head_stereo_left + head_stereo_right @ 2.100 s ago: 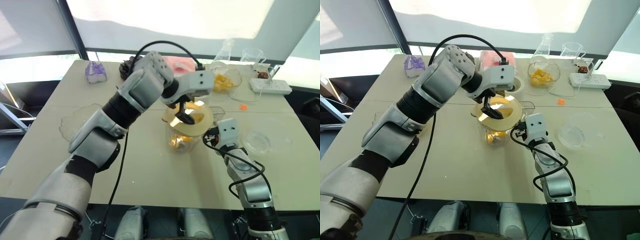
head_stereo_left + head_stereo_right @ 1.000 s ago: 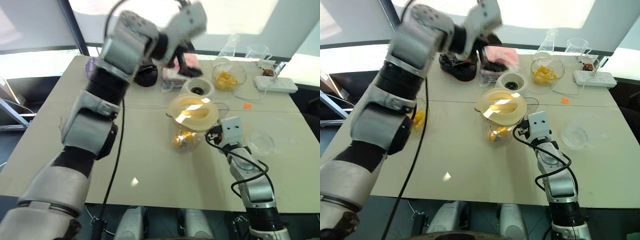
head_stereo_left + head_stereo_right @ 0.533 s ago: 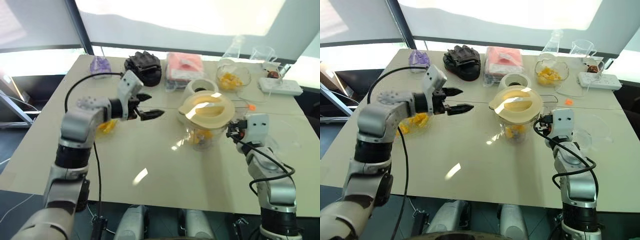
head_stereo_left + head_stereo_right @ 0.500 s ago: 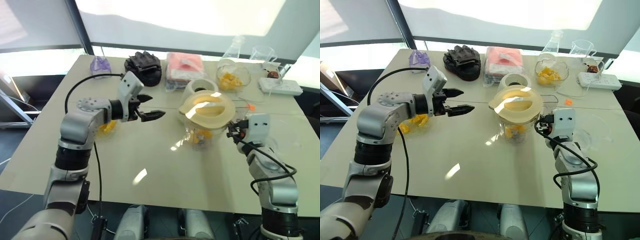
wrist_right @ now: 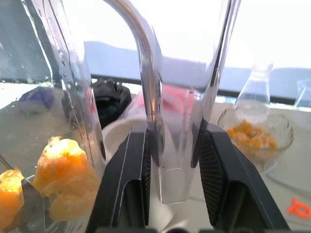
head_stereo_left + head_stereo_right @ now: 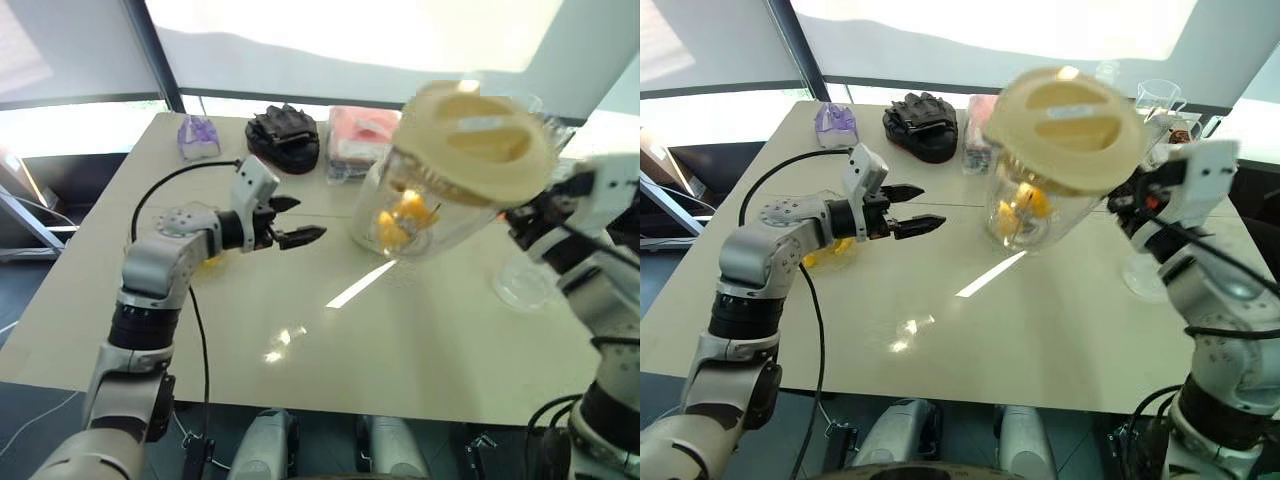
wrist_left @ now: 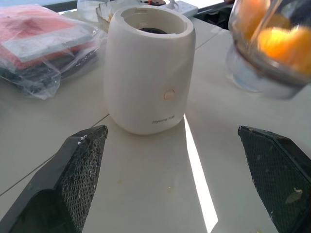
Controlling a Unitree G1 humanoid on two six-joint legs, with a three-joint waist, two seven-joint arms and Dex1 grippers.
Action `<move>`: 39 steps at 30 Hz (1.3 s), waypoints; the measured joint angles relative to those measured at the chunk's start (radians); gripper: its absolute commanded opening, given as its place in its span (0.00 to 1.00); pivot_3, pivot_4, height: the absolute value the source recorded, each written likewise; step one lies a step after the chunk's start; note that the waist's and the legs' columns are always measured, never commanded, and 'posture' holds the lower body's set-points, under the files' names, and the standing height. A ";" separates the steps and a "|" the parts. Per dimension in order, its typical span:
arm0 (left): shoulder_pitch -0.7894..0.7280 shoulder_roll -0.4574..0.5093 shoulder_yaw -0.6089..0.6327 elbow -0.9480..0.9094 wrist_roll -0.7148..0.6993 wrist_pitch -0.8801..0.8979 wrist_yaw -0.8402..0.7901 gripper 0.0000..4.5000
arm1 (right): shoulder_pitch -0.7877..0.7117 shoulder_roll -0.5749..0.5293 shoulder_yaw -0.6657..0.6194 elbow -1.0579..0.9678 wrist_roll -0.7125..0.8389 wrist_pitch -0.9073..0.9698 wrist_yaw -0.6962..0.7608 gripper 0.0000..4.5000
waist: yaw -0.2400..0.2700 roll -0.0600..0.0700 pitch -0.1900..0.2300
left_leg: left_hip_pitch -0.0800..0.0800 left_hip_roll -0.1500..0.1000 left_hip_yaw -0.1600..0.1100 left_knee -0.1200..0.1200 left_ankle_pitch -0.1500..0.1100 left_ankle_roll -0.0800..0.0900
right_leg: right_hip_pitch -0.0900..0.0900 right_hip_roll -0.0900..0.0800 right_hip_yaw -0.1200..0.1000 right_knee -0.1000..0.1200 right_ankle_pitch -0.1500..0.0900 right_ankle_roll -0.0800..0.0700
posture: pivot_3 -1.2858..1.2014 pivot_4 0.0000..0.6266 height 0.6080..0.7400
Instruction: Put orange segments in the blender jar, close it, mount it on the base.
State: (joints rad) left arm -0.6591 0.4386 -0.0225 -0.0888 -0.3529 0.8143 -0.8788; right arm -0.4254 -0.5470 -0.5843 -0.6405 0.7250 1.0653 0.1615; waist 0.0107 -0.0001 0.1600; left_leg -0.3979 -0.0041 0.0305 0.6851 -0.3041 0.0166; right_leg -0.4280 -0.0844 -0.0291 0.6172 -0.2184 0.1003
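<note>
My right gripper (image 5: 172, 160) clamps the jar (image 6: 440, 200) handle; jar now lifted off the table (image 6: 330, 330), tilted, lid (image 6: 478, 135) on, segments (image 6: 405, 215) inside. Left gripper (image 6: 300, 235) (wide open) has dropped beside the base (image 7: 148, 68). Mounting comes next.

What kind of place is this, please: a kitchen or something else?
Probably a lab or test room set up as a kitchen: one plain table by windows, a blender base, a glass flask, a power strip.

One blender jar (image 6: 440, 185), one base (image 7: 148, 68), perhaps.
</note>
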 measured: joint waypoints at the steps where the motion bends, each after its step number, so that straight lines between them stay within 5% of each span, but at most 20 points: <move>1: 0.001 0.001 -0.002 -0.001 -0.004 -0.001 -0.002 1.00 | -0.029 -0.015 -0.014 0.008 0.014 0.011 -0.010 0.20 | 0.001 0.000 0.000 | 0.000 0.000 0.000 0.000 0.000 0.000 | 0.000 0.000 0.000 0.000 0.000 0.000 | 0.52 0.24 1.00; 8: 0.015 -0.019 0.000 -0.022 -0.065 0.005 0.014 1.00 | -0.354 -0.076 0.057 0.338 -0.028 0.024 -0.078 0.20 | -0.007 0.001 0.001 | 0.001 0.000 0.003 -0.001 0.001 0.001 | 0.000 -0.001 0.002 0.000 -0.001 -0.003 | 0.52 0.24 1.00; 23: 0.025 0.004 0.051 -0.083 -0.135 0.034 0.106 1.00 | -0.566 -0.060 0.363 0.954 -0.323 -0.280 0.059 0.20 | -0.025 0.001 0.002 | -0.009 0.000 0.004 -0.002 0.001 0.001 | -0.008 -0.001 0.001 -0.003 0.001 0.000 | 0.52 0.24 1.00; 39: 0.039 0.031 0.076 -0.125 -0.188 0.055 0.170 1.00 | -0.613 -0.017 0.390 1.012 -0.395 -0.317 0.110 0.20 | -0.027 0.002 0.002 | -0.008 0.001 0.003 -0.001 0.002 -0.001 | -0.008 -0.001 0.001 -0.001 0.001 0.000 | 0.52 0.24 1.00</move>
State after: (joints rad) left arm -0.6204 0.4697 0.0535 -0.2137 -0.5411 0.8694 -0.7084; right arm -1.0381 -0.5636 -0.1939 0.3712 0.3298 0.7481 0.2715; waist -0.0162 0.0015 0.1618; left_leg -0.4060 -0.0034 0.0337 0.6837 -0.3024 0.0159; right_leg -0.4360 -0.0852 -0.0281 0.6160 -0.2174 0.1005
